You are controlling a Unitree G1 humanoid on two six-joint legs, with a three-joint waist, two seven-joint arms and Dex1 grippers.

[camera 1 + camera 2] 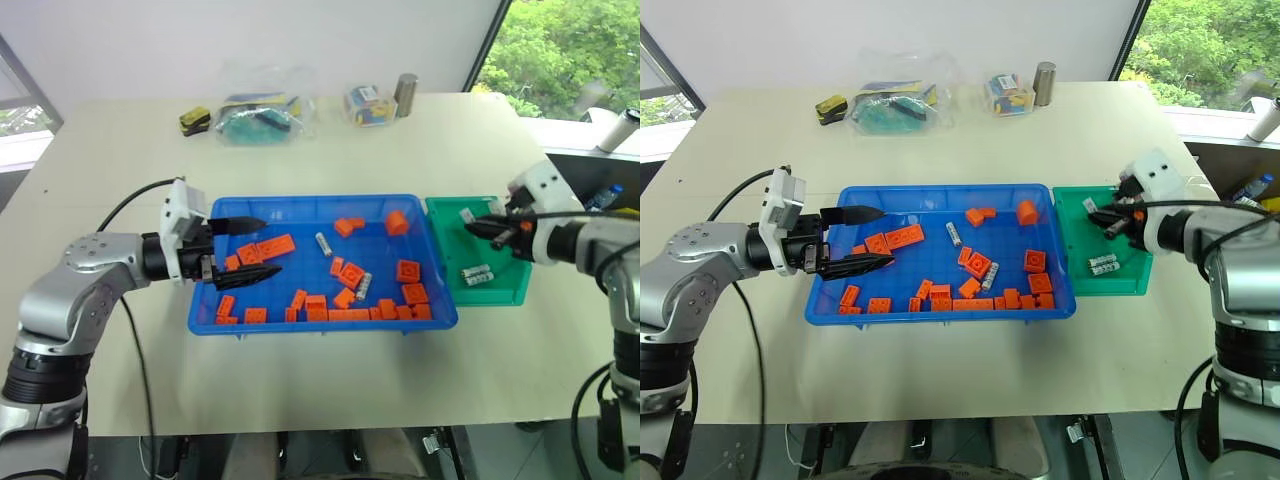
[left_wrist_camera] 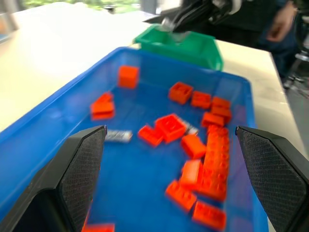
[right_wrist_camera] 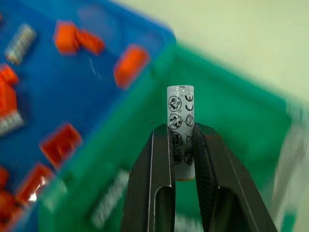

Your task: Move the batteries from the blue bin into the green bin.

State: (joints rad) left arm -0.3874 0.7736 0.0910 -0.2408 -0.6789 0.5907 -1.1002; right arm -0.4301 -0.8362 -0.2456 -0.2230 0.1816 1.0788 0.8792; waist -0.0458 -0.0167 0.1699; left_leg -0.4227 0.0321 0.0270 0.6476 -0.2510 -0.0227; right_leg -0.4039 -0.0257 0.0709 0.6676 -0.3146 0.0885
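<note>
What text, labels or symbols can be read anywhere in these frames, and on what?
No words or numbers read.
Battery in the right gripper: round printed warning pictograms, no legible words.
Green bin white label: too small to read.
Bagged items at the table's far side: print too blurred.

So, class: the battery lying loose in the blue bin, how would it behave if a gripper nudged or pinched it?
The battery is a smooth round cylinder on its side, so it would probably roll across the blue bin. Its shiny surface may slip in a pinch. It looks rigid, unlikely to bend.
</note>
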